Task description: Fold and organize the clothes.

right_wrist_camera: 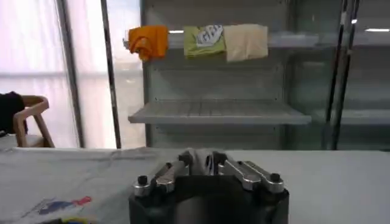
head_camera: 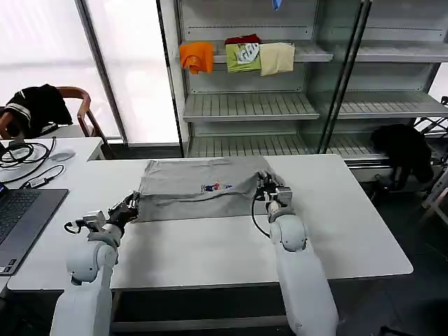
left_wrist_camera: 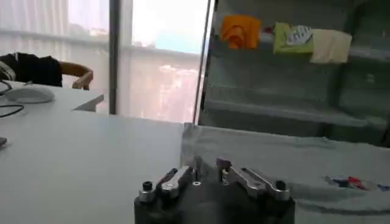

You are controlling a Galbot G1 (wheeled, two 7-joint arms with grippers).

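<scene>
The light grey T-shirt (head_camera: 189,183) lies flat on the white table (head_camera: 210,248), its small multicoloured print (head_camera: 217,187) facing up. My left gripper (head_camera: 131,204) sits at the shirt's near left corner, shut on the hem. In the left wrist view the left gripper (left_wrist_camera: 209,164) pinches grey cloth, and the shirt (left_wrist_camera: 286,161) spreads away beyond it. My right gripper (head_camera: 268,185) is at the shirt's near right edge, shut on a raised ridge of fabric. The right wrist view shows that ridge between the right gripper's (right_wrist_camera: 203,160) jaws, with the shirt (right_wrist_camera: 67,176) alongside.
A laptop (head_camera: 21,217) and cables (head_camera: 24,150) lie on the table's left end. Behind stands a wooden chair (head_camera: 80,105) with a black garment. Metal shelves (head_camera: 245,105) beyond the table hold orange, green and cream folded garments (head_camera: 238,56). A black object (head_camera: 402,150) sits at far right.
</scene>
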